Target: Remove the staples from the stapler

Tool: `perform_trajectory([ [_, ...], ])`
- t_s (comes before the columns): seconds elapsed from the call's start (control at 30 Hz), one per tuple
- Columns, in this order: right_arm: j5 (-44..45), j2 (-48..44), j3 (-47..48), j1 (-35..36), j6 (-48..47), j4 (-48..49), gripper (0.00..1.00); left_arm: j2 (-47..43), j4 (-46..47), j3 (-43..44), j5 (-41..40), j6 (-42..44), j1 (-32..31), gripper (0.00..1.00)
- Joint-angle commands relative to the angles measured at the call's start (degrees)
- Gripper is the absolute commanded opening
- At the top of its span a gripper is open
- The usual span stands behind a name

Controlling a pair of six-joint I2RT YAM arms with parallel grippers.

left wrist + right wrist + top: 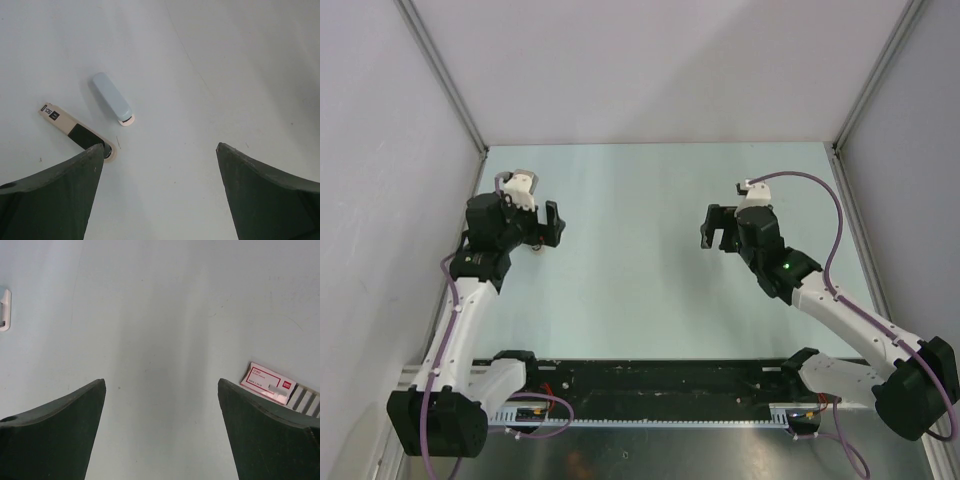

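Starting up close: the left hand (159, 147) is spread wide with nothing in it. Same deal for the right hand (161, 382), wide and empty. Both hang over the desk (640, 190) without touching anything.

Just past the left hand lies the stapler (75, 131), a slim long thing with a pale strip and a black stretch. One end is tucked behind the hand itself. A short pale blue block (112, 98) sits right beside it, not touching.

Progress-wise, it looks like basically nothing is done yet. No strip of staples can be made out lying anywhere, and neither hand has hold of the stapler. So grabbing it, opening it and getting the staples out all seem to be left.

Only the left wrist view really shows the stapler, since from overhead the left hand mostly covers that spot. The right wrist view is the only one showing a pinkish box with a red label (266, 382), farther off beside a slotted rail (305, 400).
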Motion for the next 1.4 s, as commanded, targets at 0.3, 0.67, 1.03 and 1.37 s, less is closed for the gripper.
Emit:
perform_trajectory([
  [0.3,1.18,1.02,1.56,0.00,2.08,-4.45,0.99,12.41,0.50,6.69,-5.93,-5.88,0.12,0.99],
  [0.67,2.01,-2.46,-5.88,4.12,3.49,1.72,0.89,28.96,1.08,12.48,-14.91,-12.88,-1.49,0.95],
  [1.03,5.23,-2.36,-7.23,8.86,1.13,4.49,0.79,44.79,1.65,22.14,-20.30,-17.60,-3.20,0.85],
  [1.37,4.09,-0.02,-7.23,9.52,0.13,7.33,0.73,53.03,1.64,28.23,-24.61,-20.09,-3.32,0.79],
])
